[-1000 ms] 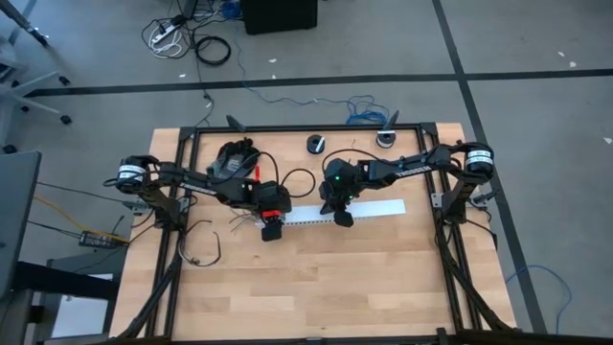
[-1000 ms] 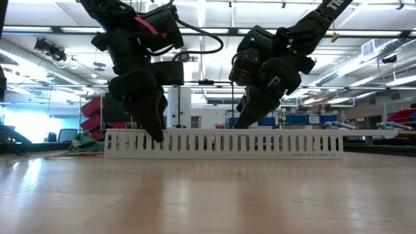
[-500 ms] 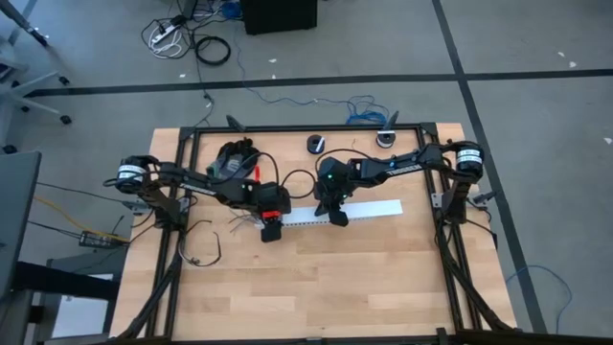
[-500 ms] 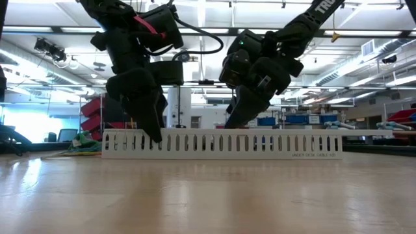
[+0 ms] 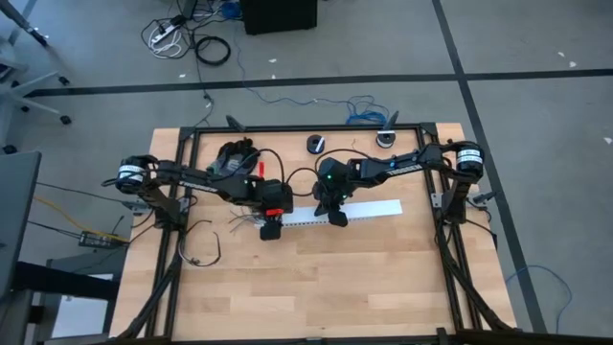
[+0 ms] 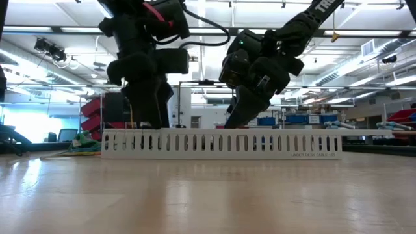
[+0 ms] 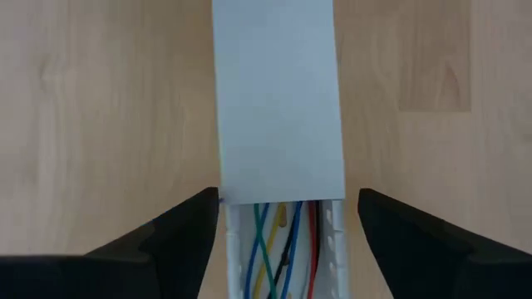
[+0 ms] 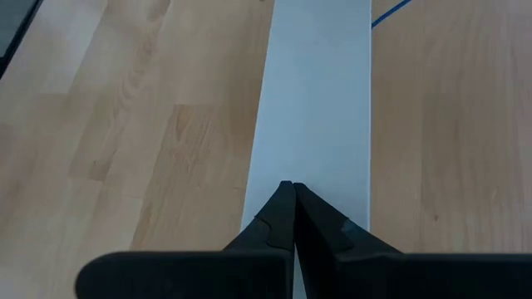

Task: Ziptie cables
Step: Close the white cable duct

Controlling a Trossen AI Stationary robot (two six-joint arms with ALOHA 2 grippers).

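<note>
A white slotted duct [image 6: 260, 144] lies across the table's middle, with a flat white lid [image 7: 278, 100] on top. At its uncovered left end the cables [image 7: 283, 245] show as thin coloured and dark wires lying inside, and thin strands trail out on the table [image 5: 239, 222]. My left gripper [image 7: 288, 208] hangs open just above that end, with one finger on either side of the duct and touching nothing. My right gripper [image 8: 287, 195] is shut, with its tips on the lid near the duct's middle. My right gripper rests its shut fingertips [image 8: 281, 203] on the lid's flat top [image 8: 312, 149], slanting down from the far right. The lid lies flat on the duct, and the duct stands on the table.
A loop of dark wire [image 5: 203, 251] lies on the table near the left. A dark bundle [image 5: 235, 153] and two round pieces [image 5: 314, 144] [image 5: 386, 139] sit at the far edge. A black frame [image 5: 306, 127] borders the table. Bare wood lies toward the near edge.
My left gripper has risen from beside the duct's left end to just above it and now points more steeply down. My right gripper has shifted a little toward the table's left along the lid, staying shut. The duct has shifted slightly to the left.
</note>
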